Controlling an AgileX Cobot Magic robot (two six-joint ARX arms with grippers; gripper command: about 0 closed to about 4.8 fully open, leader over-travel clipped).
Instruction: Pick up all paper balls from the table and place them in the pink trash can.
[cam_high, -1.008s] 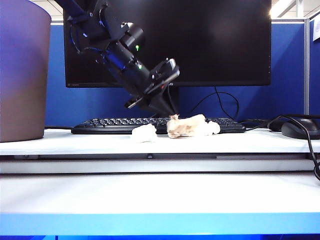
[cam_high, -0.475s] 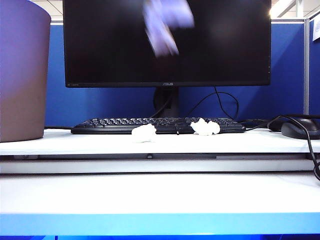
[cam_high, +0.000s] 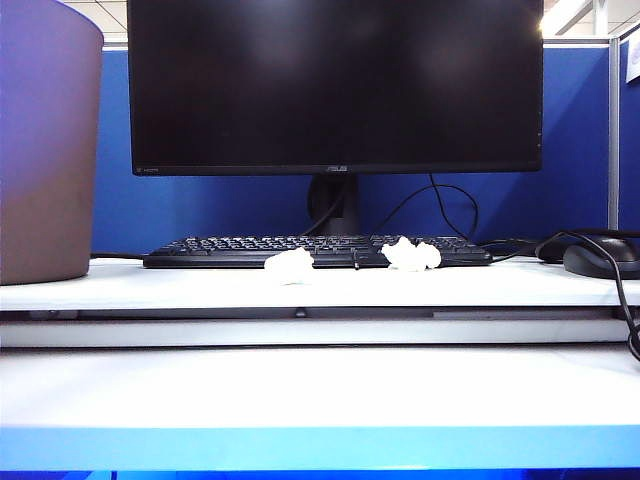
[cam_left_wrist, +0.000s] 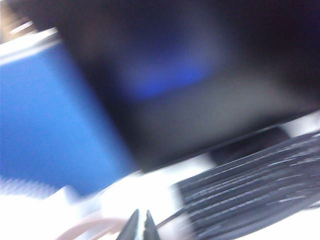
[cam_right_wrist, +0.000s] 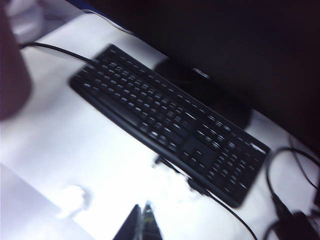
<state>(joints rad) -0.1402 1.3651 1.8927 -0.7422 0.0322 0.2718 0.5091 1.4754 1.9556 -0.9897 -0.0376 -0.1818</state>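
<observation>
The pink trash can (cam_high: 45, 150) stands at the far left of the counter (cam_high: 320, 385), upright on the upper step. One second earlier a dark arm reached down in front of the monitor (cam_high: 335, 85) toward a tan wad; that arm is now out of the exterior view, and the tan wad is gone from the counter as well.

Two white paper balls remain on the upper step, just in front of the keyboard (cam_high: 210, 250): the left paper ball (cam_high: 288, 265) and the right paper ball (cam_high: 411, 255), well apart from each other and in the same positions as before. The mouse (cam_high: 600, 258) lies at the far right with its cable unchanged.

The left end effector (cam_left_wrist: 140, 227) appears only in the blurred left wrist view, with both fingertips pressed together; whether anything is pinched between them cannot be told. A pale curved rim (cam_left_wrist: 85, 227) lies beside it.

The right end effector (cam_right_wrist: 141, 220) is clenched with nothing between its tips, above the counter near the keyboard's front edge, with one white ball (cam_right_wrist: 73, 199) beside it.
</observation>
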